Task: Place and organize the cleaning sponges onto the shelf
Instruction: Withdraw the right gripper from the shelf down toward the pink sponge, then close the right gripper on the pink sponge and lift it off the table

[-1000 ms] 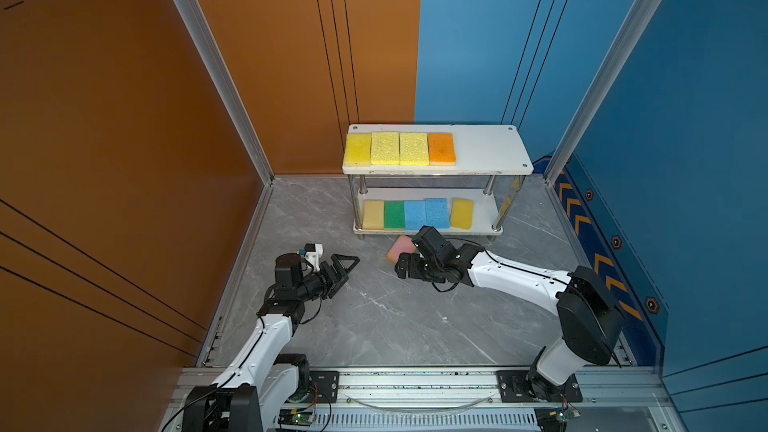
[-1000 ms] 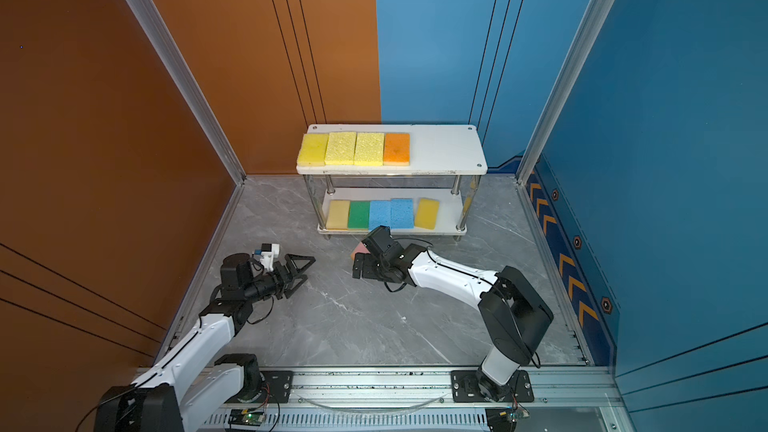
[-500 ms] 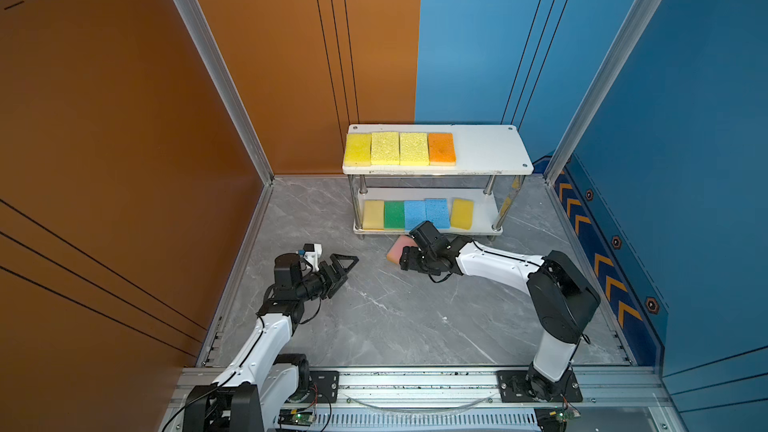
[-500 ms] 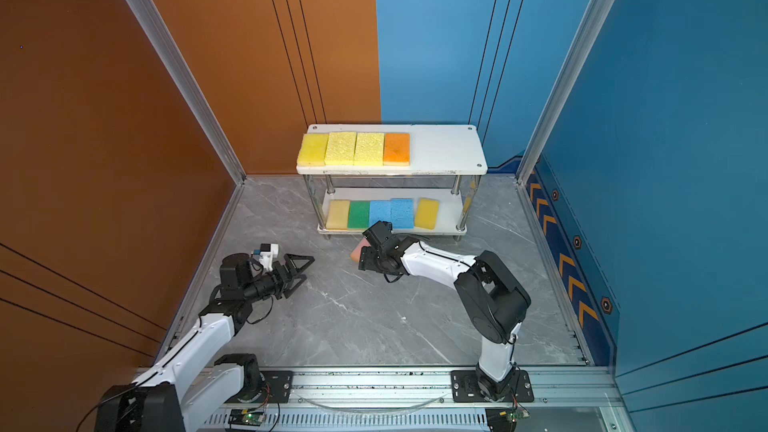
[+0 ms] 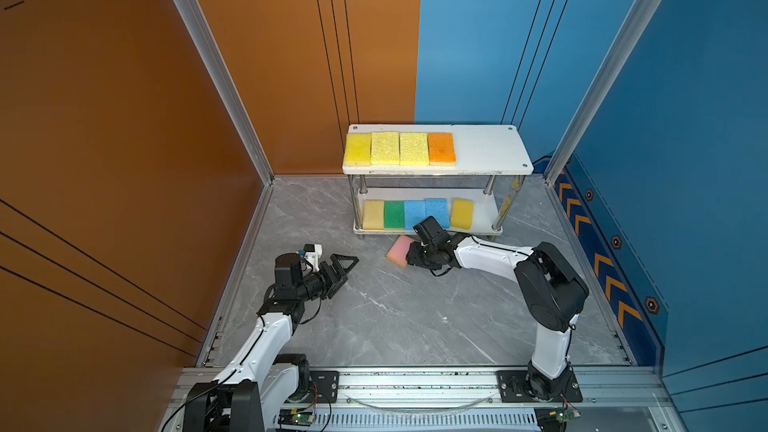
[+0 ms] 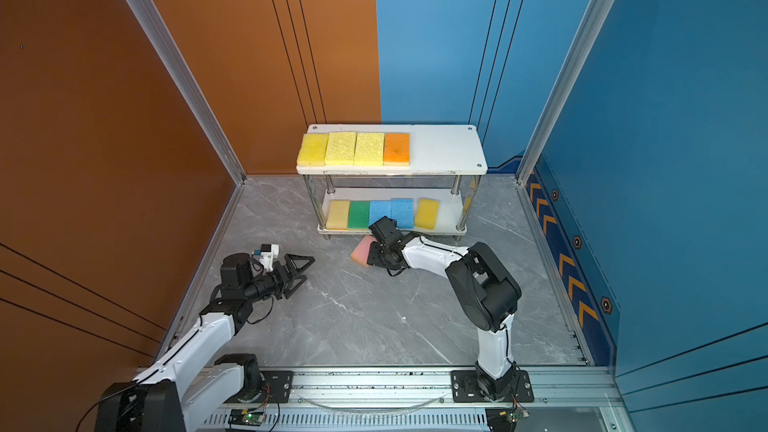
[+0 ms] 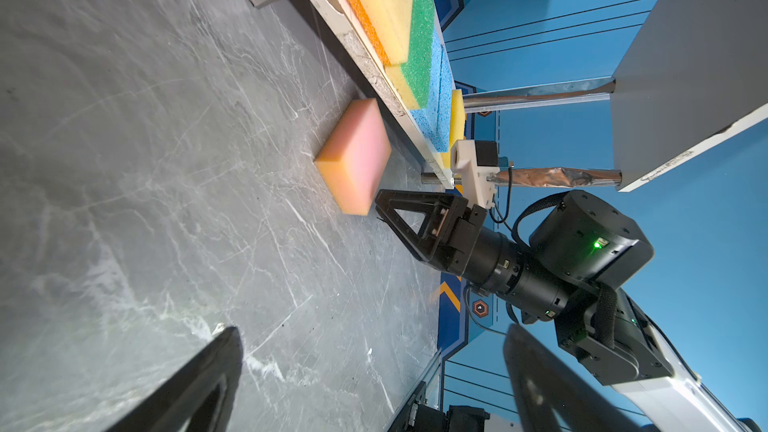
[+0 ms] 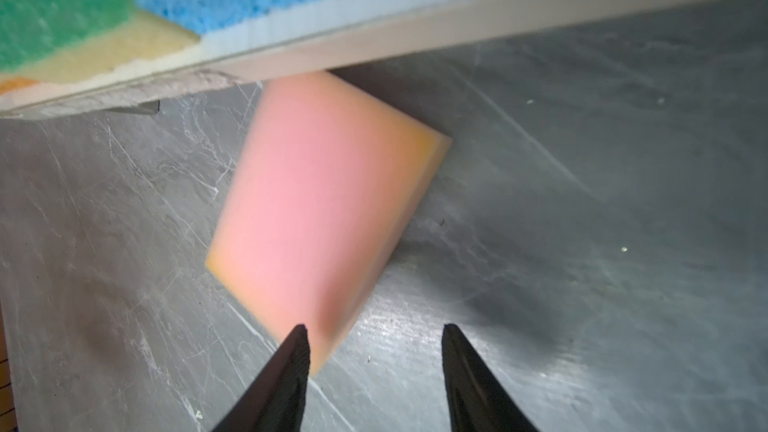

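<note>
Sponges, ten by my count: nine on the shelf (image 5: 486, 147), one loose on the counter (image 5: 395, 317).

Top board, one touching row from the left end:
- plain yellow sponge (image 5: 357, 150)
- first coarse yellow sponge (image 5: 385, 148)
- second coarse yellow sponge (image 5: 414, 148)
- orange sponge (image 5: 441, 148)

Lower board (image 5: 484, 218), left to right:
- pale yellow sponge (image 5: 373, 214)
- green sponge (image 5: 393, 215)
- first blue sponge (image 5: 414, 214)
- second blue sponge (image 5: 437, 210), set slightly further back
- deep yellow sponge (image 5: 461, 213), a little apart from the blues and slightly turned

Pink sponge (image 5: 400, 250): it lies flat on the counter just in front of the lower board and skewed to it. One corner comes close to the board's front edge. I cannot tell whether it touches.

Right gripper (image 8: 374, 338): I have it low over the counter at the pink sponge's near end. Its fingers (image 8: 297, 351) stand apart with a clear gap between them. In the right wrist view one tip overlaps the sponge's nearest corner and the other is over bare counter. The sponge is not between them and nothing is gripped.

Left gripper (image 5: 344, 272): it sits well apart to the left, above the counter, pointing towards the pink sponge. The fingers are spread wide and hold nothing.
</note>
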You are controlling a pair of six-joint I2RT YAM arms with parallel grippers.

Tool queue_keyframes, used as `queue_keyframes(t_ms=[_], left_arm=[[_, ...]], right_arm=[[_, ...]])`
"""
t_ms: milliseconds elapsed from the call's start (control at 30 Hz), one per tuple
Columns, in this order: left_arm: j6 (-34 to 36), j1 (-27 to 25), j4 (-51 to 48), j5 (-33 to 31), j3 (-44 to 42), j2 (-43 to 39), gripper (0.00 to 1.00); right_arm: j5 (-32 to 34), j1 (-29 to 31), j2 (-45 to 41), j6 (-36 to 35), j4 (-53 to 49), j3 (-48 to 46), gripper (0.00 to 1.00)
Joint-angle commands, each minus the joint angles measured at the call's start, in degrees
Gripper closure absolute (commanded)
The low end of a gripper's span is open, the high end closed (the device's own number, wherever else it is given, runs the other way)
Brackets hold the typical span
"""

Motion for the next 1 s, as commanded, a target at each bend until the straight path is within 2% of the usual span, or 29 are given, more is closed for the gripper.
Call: queue_keyframes(t_ms=[0, 433, 733, 967], left_arm=[[1.24, 0.64, 0.63, 0.62, -0.02, -0.34, 0.02], [1.24, 0.63, 0.64, 0.58, -0.09, -0.5, 0.02], [1.08, 0.99, 0.63, 0.81, 0.0, -0.22, 0.02], [1.0, 1.03, 0.59, 0.89, 0.0, -0.13, 0.02]], right_arm=[[-0.57, -0.86, 1.48, -0.29, 1.44, 1.82, 0.48], [-2.16, -2.26, 5.03, -0.91, 1.52, 5.45, 0.53], [-2.97, -2.24, 6.56, -0.82, 1.6, 6.64, 0.62], [-2.94, -1.91, 6.06, -0.73, 1.61, 6.06, 0.78]])
